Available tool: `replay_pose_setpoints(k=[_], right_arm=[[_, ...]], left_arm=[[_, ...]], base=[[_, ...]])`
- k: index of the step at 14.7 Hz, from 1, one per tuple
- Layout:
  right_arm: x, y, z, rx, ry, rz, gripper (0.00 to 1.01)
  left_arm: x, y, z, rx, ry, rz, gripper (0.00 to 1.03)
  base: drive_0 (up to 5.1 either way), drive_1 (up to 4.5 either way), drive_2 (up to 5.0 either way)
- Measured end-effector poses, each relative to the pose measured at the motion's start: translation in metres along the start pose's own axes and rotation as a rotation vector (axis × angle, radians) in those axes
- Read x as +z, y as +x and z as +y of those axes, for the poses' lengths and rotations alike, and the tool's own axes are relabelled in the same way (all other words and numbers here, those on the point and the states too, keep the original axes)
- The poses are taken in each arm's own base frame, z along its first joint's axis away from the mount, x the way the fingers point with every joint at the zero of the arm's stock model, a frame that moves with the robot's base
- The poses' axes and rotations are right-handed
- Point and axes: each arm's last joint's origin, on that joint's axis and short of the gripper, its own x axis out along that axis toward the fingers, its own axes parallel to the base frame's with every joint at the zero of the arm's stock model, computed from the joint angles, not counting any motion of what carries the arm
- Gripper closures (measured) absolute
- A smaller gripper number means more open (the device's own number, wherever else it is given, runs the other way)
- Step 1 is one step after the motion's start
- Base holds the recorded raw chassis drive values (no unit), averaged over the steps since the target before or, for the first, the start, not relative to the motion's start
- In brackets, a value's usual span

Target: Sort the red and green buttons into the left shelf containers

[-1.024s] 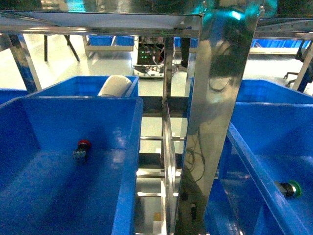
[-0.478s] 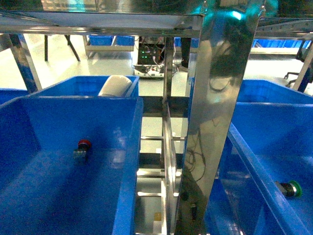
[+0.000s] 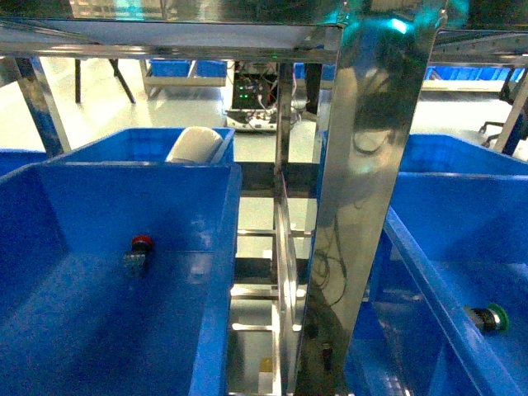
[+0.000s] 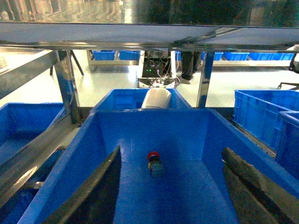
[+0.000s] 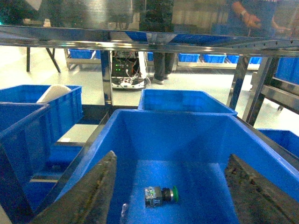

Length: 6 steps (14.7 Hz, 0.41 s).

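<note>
A steel shelf [image 3: 355,190] with shiny uprights stands in a workshop with a pale floor, and blue bins sit on it in rows. The left bin [image 3: 216,272] is deep and blue; behind it a second bin [image 3: 136,144] holds a white roll [image 3: 195,145]. The right bin [image 3: 412,264] lies past the upright. In the left wrist view the left claw [image 4: 170,196] hangs spread wide over the left bin, and the red button [image 4: 153,158] lies on the bin floor between its fingers [image 4: 100,189], ahead of them and untouched. In the right wrist view the right claw [image 5: 170,196] is likewise spread, empty, over the right bin, with the green button [image 5: 161,194] on its side on the floor between the fingers [image 5: 93,193], touching neither.
</note>
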Motion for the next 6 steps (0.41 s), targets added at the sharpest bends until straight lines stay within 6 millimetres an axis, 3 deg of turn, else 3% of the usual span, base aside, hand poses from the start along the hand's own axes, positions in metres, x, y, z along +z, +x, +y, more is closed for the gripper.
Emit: replay_pose_setpoints(k=[2,6], right_arm=[[0.0,0.0,0.0,0.0,0.0,0.0,0.02],[0.0,0.0,0.0,0.0,0.001,0.0,0.03]], left_arm=[[0.0,0.0,0.0,0.0,0.0,0.0,0.08],[0.0,0.0,0.0,0.0,0.001,0.0,0.05]], base=[[0.0,0.0,0.0],[0.0,0.0,0.0]])
